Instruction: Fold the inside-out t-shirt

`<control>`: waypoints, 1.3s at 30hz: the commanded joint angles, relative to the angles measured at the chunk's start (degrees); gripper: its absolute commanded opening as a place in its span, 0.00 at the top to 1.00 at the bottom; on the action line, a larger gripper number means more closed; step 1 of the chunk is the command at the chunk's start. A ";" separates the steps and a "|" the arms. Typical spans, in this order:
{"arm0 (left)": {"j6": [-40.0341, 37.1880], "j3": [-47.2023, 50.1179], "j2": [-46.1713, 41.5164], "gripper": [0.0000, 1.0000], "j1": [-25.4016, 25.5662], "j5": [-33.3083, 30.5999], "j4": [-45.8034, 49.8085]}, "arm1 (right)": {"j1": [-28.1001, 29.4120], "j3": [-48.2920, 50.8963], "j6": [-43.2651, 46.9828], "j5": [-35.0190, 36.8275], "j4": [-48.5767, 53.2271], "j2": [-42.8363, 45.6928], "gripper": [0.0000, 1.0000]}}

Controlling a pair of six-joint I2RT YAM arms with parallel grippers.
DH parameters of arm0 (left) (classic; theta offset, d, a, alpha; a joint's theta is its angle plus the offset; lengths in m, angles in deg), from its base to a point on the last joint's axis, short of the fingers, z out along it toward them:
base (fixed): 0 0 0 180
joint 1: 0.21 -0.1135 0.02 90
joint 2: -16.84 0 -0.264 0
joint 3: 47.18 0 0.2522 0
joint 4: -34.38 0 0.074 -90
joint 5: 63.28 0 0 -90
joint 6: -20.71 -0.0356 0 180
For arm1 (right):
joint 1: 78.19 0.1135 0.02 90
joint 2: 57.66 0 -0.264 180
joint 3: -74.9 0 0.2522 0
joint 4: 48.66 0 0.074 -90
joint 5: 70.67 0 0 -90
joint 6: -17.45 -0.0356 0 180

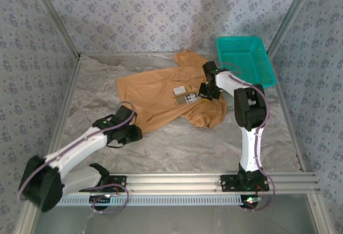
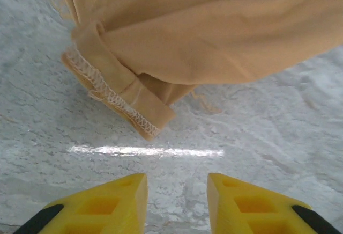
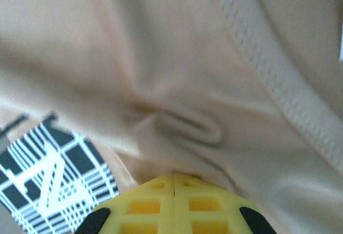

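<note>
From above, the inside-out t-shirt (image 1: 161, 92) lies spread and rumpled on the far middle of the counter (image 1: 177, 148), with one sleeve reaching toward the back wall, left of the teal basket (image 1: 246, 59) that sits in the far right corner. A white label (image 1: 185, 94) shows on the cloth near the middle. The left claw (image 1: 134, 133) is down low at the shirt's near left edge. The right claw (image 1: 205, 92) sits on the shirt just right of the label, on the basket's side.

From the left wrist, the left claw (image 2: 177, 202) has its yellow fingers (image 2: 112, 204) parted with a clear gap. Bare counter (image 2: 252, 137) shows between them, and they have hold of nothing. Just ahead of them lies a folded edge of the t-shirt (image 2: 214, 35), its hem (image 2: 115, 102) turned out so the pale stitching shows. The cloth is a little way off from the fingertips, not touching.

From the right wrist, the right claw (image 3: 174, 202) is pressed fully closed, its two fingers meeting down the middle. The t-shirt (image 3: 177, 73) puckers into a small fold right at the tips, so it looks pinched on the thin cloth. The label (image 3: 48, 185), printed in black and white, lies just left of the claw.
</note>
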 commanded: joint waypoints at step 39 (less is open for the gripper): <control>-5.06 -0.81 -6.08 1.00 -4.40 -7.84 -13.58 | 2.94 0.55 -3.37 -3.74 -0.83 -8.16 1.00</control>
